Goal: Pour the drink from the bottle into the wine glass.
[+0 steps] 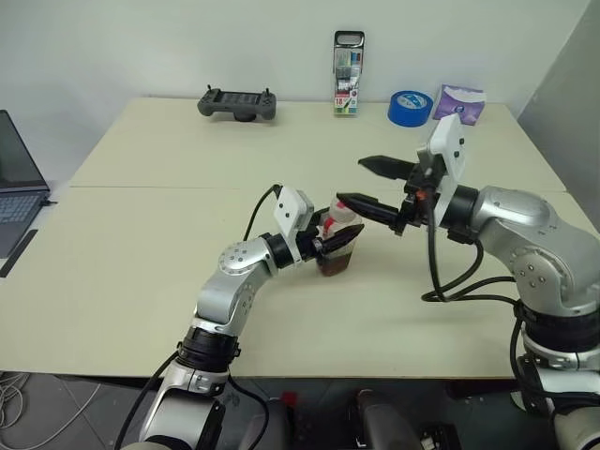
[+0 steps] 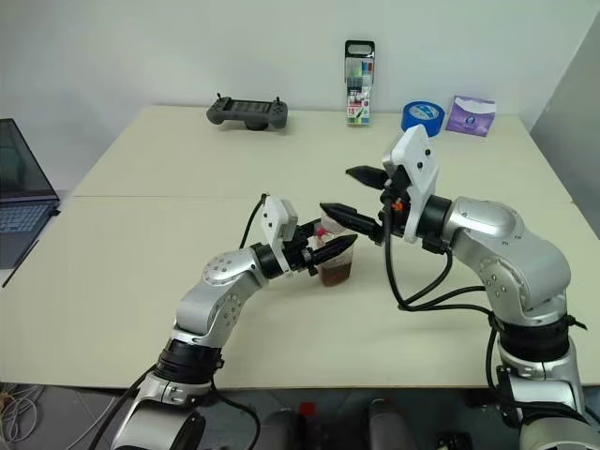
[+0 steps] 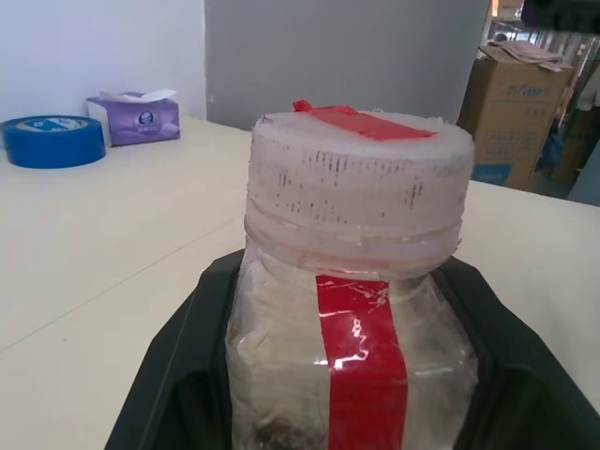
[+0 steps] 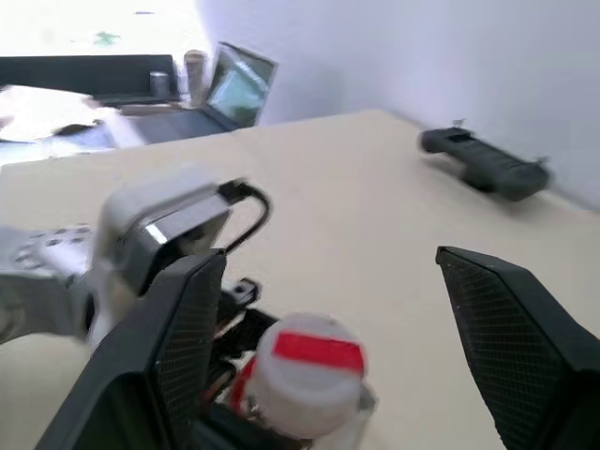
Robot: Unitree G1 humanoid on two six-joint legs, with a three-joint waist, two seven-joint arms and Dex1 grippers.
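Left eye view: you are holding the small clear plastic bottle (image 1: 338, 246) with the red-and-white label band in the left gripper (image 1: 330, 246), whose two black fingers are clamped on its body near the middle of the cream table (image 1: 141, 272). The right gripper (image 1: 375, 184) is hovering just right of the bottle's top with its fingers spread wide and nothing between them; one finger is reaching toward the cap. A dark reddish-brown drink (image 1: 334, 265) is sitting low in the bottle, only a small amount. Far off, a tall clear marker-pen case (image 1: 348, 74) and a blue tape roll (image 1: 410, 106) are standing by the wall, well apart from the work. I cannot find the wine glass on the table from here.

Right eye view: you are seeing the same arrangement, the bottle upright on or just above the table.

Left wrist view: the white cap (image 3: 356, 187) with its red tape strip is sitting closed on the neck, so nothing is pouring yet. The fingers are pressing both sides of the body.

Right wrist view: the cap is lying between and below the parted fingers (image 4: 520, 328), untouched.

You are, I judge, at the uncapping step. Next you need to lower the right fingers around the cap, close, and twist while the left holds firm.
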